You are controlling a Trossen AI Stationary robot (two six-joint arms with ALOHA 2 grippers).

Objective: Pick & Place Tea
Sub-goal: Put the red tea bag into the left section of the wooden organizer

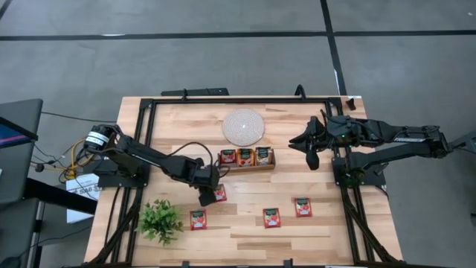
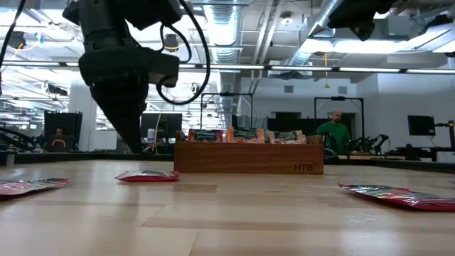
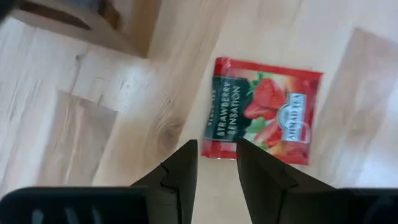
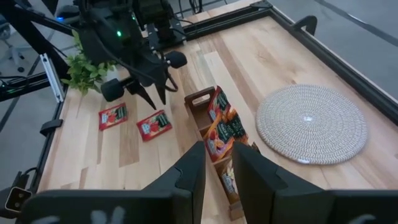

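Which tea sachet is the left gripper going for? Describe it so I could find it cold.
Start at the long wooden tray in the table's middle. Just off its left end lies a red strawberry sachet, directly under the left gripper, whose jaws are open above its edge. The other loose sachets lie apart, nearer the table's front edge.

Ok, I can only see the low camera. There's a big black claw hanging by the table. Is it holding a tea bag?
Observer: No. The left gripper is open and empty, right over the edge of a strawberry sachet lying flat.
Operator: How many are lying loose?
Observer: Four in the high view: that sachet, plus three others nearer the front edge.
Operator: Where's the other arm?
Observer: The right gripper waits beside the tray, on the side away from the left arm, also empty, with the mat close by.
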